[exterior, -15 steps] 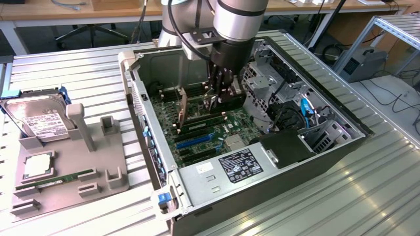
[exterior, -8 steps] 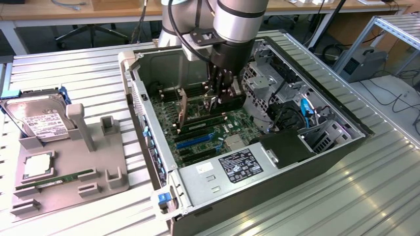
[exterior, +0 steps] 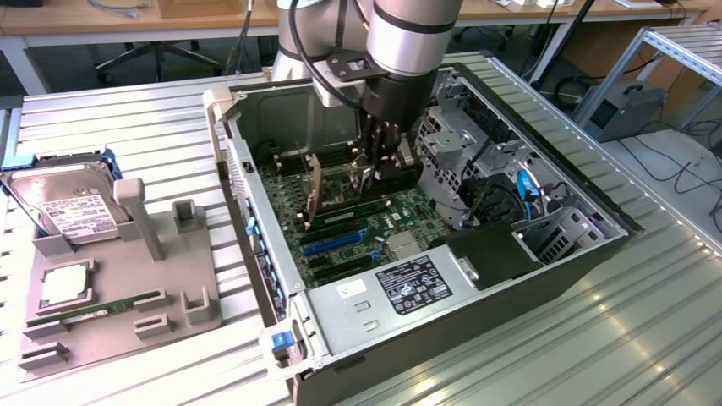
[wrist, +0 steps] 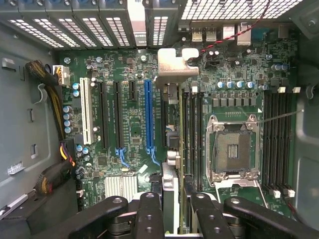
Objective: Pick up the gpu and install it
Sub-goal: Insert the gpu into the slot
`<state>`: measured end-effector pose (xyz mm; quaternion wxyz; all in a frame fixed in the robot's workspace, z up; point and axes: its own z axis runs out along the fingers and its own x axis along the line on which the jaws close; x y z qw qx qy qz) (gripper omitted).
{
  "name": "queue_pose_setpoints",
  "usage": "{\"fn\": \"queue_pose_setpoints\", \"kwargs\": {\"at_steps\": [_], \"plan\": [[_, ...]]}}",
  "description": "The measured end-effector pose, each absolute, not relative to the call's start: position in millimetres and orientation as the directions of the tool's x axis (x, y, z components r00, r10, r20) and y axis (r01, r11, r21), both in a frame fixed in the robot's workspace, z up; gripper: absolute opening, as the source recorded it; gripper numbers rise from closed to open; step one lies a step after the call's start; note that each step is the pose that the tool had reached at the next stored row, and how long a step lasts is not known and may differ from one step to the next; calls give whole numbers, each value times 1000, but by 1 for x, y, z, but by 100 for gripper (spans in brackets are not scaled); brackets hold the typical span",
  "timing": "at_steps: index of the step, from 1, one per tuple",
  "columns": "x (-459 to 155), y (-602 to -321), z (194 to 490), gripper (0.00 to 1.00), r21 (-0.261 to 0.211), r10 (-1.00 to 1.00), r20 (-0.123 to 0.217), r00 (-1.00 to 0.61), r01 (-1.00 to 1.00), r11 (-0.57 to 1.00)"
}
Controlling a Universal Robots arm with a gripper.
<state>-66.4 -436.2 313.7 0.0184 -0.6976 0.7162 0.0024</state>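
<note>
— What can't you make out?
— My gripper [wrist: 172, 199] hides the lower end of the gpu [wrist: 170, 149]; the frame edge crops my fingers [wrist: 149, 219].
— And outside?
— My arm [exterior: 395, 51] covers the case's [exterior: 474, 321] far slots.

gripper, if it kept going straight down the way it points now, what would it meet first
The gripper points down into the open computer case, shut on the gpu held edge-on. The card would probably meet the motherboard first, just beside the blue slot; depth is unclear.
</note>
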Motion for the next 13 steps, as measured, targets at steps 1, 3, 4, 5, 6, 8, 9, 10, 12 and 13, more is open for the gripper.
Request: {"fn": "queue_pose_setpoints", "kwargs": {"at_steps": [1,3,4,5,6,8,9,10,12,13], "plan": [[-66,-436,313,27,-22,-999,-30,-26,-999,27],[-66,-437,313,27,-22,-999,-30,-26,-999,27],[-66,-437,313,27,-22,-999,-30,-26,-999,27],[-66,-437,312,27,-22,-999,-30,-26,-999,27],[-66,-437,312,27,-22,-999,-30,-26,-999,27],[-66,-437,311,27,-22,-999,-30,-26,-999,27],[-66,-437,311,27,-22,-999,-30,-26,-999,27],[-66,-437,311,27,-22,-999,-30,-26,-999,27],[-66,-438,310,27,-22,-999,-30,-26,-999,27],[-66,-438,310,27,-22,-999,-30,-26,-999,27]]}}
